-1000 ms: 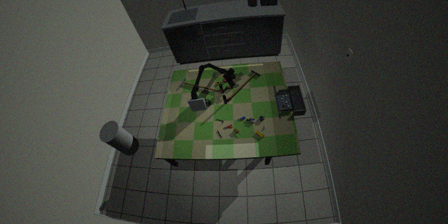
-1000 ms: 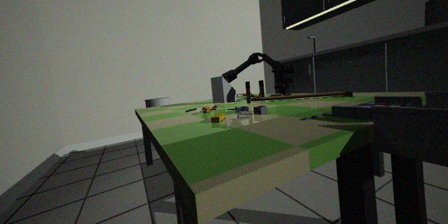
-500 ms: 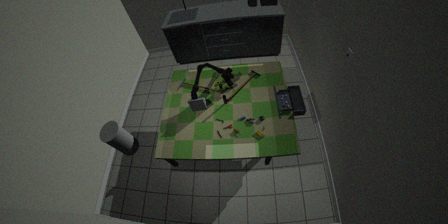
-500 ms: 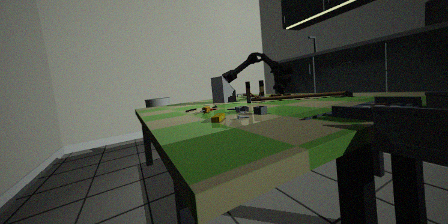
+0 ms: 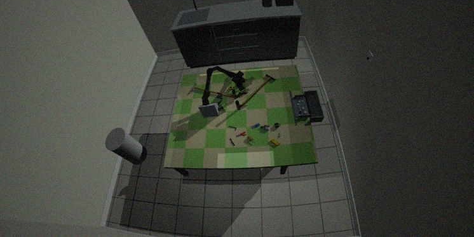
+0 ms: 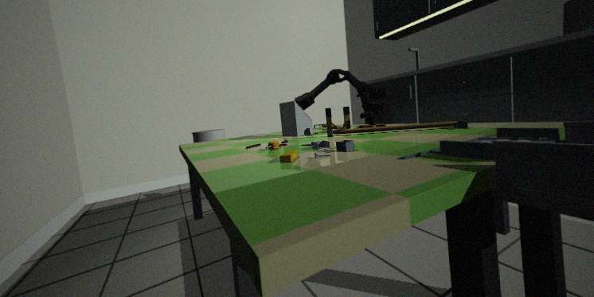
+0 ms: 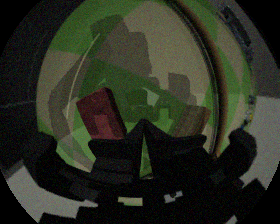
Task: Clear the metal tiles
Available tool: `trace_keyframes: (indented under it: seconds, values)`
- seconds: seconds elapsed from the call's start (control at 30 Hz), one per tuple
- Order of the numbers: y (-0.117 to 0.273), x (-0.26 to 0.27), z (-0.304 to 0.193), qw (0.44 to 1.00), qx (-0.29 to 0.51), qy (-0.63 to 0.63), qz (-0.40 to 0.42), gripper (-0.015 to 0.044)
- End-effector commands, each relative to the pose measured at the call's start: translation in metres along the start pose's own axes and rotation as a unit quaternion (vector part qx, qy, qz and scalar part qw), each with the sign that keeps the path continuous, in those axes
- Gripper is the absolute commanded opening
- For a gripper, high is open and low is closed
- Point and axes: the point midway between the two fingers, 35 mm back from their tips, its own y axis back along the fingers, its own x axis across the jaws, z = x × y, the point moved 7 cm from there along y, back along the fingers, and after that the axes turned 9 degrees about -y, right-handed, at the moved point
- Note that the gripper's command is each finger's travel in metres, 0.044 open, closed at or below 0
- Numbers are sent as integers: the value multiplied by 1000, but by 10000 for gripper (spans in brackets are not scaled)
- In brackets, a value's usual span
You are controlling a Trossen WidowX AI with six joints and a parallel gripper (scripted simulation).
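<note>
My gripper [image 5: 243,89] [image 7: 143,121] is shut and empty, pointing down above the table, left of the scraper's shaft. The long scraper [image 5: 255,91] [image 6: 394,127] seems to be the wooden-shafted tool with a dark crosswise head at the far right and an upright dark grip at its near end; it lies on the table. Its shaft curves down the right of the wrist view. A second long tool [image 5: 208,91] with a pale head lies to the left. Several small pale tiles [image 5: 302,102] are on the steel plate [image 5: 307,103] at the right. The dark catch box [image 5: 317,119] [image 6: 544,174] adjoins its outer end.
A red block [image 7: 101,115] and a brown block [image 7: 192,121] show beyond the fingertips. A yellow ring [image 5: 230,88] is left of the gripper. A grey slanted box [image 5: 209,110] [image 6: 288,120] stands by the arm's base. A yellow block [image 5: 274,142] [image 6: 289,156] and several small tools lie nearer the front.
</note>
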Motion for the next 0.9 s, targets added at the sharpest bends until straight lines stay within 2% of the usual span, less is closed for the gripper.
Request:
trace_keyframes:
  seconds: [0.0,0.87]
  values:
    - [2,5,-6,1000,-1,0,-1,0]
    - [9,27,-43,1000,-2,-1,0,0]
